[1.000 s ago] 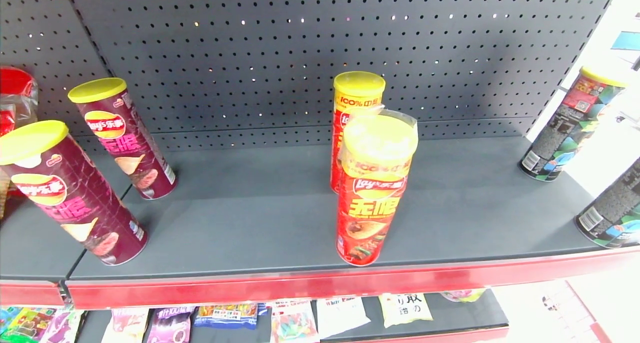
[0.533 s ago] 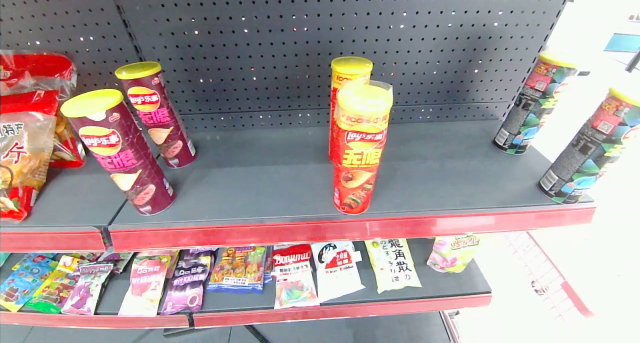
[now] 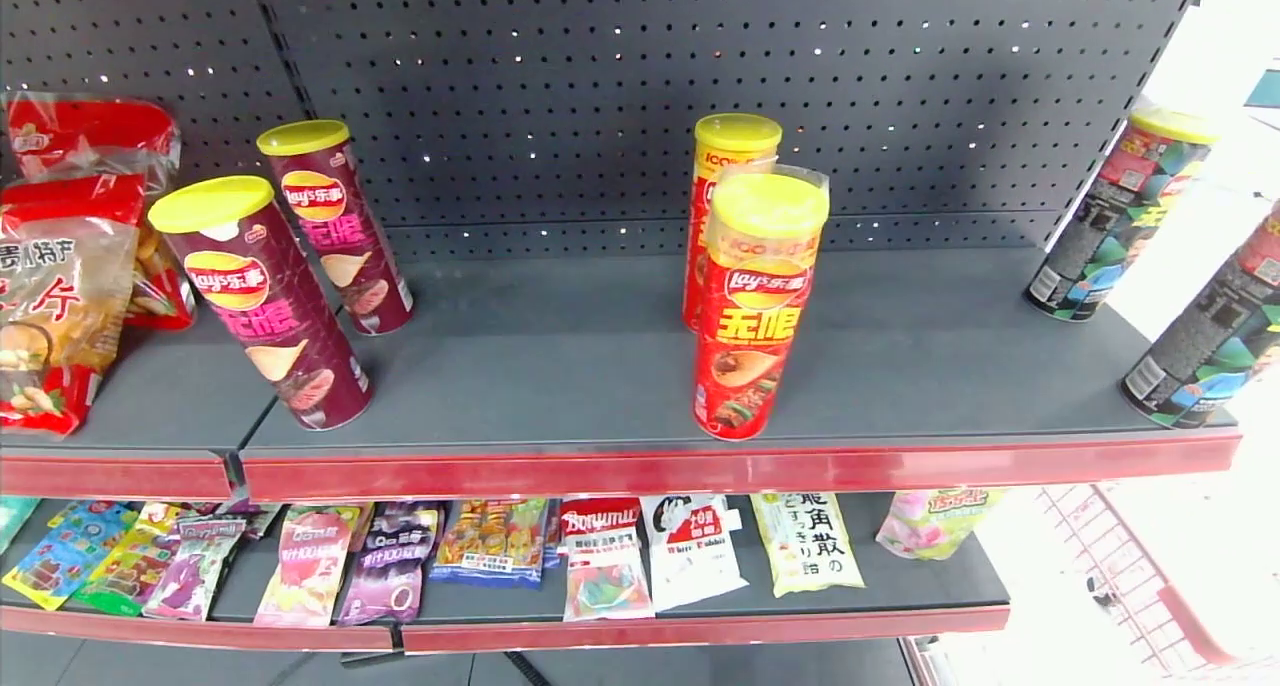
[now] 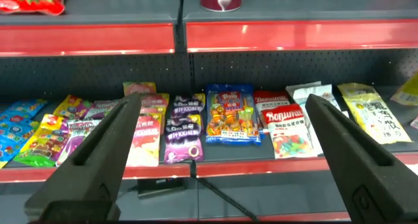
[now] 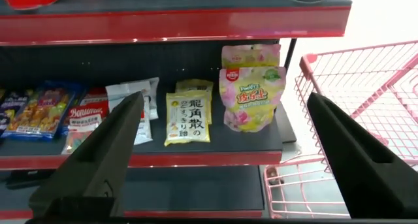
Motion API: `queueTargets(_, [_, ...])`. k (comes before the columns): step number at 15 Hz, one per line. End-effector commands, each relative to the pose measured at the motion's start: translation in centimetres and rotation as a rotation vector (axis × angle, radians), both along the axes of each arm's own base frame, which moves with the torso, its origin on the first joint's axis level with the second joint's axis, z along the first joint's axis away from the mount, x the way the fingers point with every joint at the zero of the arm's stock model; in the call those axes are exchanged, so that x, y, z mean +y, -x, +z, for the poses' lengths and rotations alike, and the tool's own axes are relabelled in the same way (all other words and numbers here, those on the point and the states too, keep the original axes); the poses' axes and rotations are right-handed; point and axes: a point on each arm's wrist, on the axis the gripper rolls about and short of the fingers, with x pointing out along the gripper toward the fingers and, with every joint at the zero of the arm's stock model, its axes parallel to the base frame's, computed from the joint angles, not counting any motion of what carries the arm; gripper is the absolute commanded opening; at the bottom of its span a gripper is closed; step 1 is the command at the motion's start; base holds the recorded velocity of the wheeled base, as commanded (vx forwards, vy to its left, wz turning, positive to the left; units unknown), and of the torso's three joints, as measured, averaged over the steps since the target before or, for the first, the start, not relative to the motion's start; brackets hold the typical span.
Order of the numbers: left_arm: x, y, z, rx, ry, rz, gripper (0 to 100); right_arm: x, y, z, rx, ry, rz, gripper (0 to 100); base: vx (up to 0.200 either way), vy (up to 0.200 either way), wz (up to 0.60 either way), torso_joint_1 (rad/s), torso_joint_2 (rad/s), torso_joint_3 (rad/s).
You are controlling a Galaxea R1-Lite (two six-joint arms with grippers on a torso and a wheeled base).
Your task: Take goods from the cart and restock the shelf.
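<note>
The left gripper (image 4: 223, 98) and right gripper (image 5: 225, 95) are spread wide, and nothing is held. The pink cart (image 5: 305, 62) is cut off at 4 o'clock of the shelf (image 3: 560, 356), and the rear red chip can (image 3: 737, 136) is half hidden behind the front one.

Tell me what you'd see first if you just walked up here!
The tall red chip can with its yellow lid, at the front middle of the upper shelf, with a twin behind it. Next, two maroon cans on its left and bright snack packets along the lower shelf.
</note>
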Motion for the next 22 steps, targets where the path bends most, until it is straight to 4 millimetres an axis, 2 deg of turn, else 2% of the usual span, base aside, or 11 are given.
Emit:
queueTargets(1, [0.0, 0.0, 0.0, 0.002, 0.001, -0.001, 100, 0.0, 0.0, 0.0, -0.002, -0.001, 0.001, 100, 0.0, 0.0, 0.0, 0.0, 0.0, 0.0])
queueTargets(15, [0.0, 0.0, 0.0, 0.002, -0.001, 0.0, 100, 0.0, 0.0, 0.0, -0.003, -0.004, 0.007, 100, 0.0, 0.0, 0.0, 0.0, 0.0, 0.0])
queueTargets(16, [0.0, 0.0, 0.0, 0.002, -0.001, 0.0, 100, 0.0, 0.1, 0.5, -0.029, -0.007, 0.013, 100, 0.0, 0.0, 0.0, 0.0, 0.0, 0.0])
queueTargets(17, [0.0, 0.0, 0.0, 0.002, -0.001, 0.0, 100, 0.1, 0.9, 5.7, -0.121, -0.057, 0.098, 100, 0.0, 0.0, 0.0, 0.0, 0.0, 0.0])
queueTargets(18, [0.0, 0.0, 0.0, 0.002, -0.001, 0.0, 100, 0.0, 0.5, 8.5, -0.103, -0.113, 0.133, 100, 0.0, 0.0, 0.0, 0.0, 0.0, 0.0])
queueTargets(19, [0.0, 0.0, 0.0, 0.002, -0.001, 0.0, 100, 0.1, -0.6, 12.9, -0.084, -0.164, 0.157, 100, 0.0, 0.0, 0.0, 0.0, 0.0, 0.0])
queueTargets(20, [0.0, 0.0, 0.0, 0.002, -0.001, 0.0, 100, 0.3, -3.1, 14.5, 0.003, -0.11, 0.195, 100, 0.0, 0.0, 0.0, 0.0, 0.0, 0.0])
queueTargets(22, [0.0, 0.0, 0.0, 0.002, -0.001, 0.0, 100, 1.0, -8.2, 14.0, 0.218, -0.078, 0.239, 100, 0.0, 0.0, 0.0, 0.0, 0.0, 0.0])
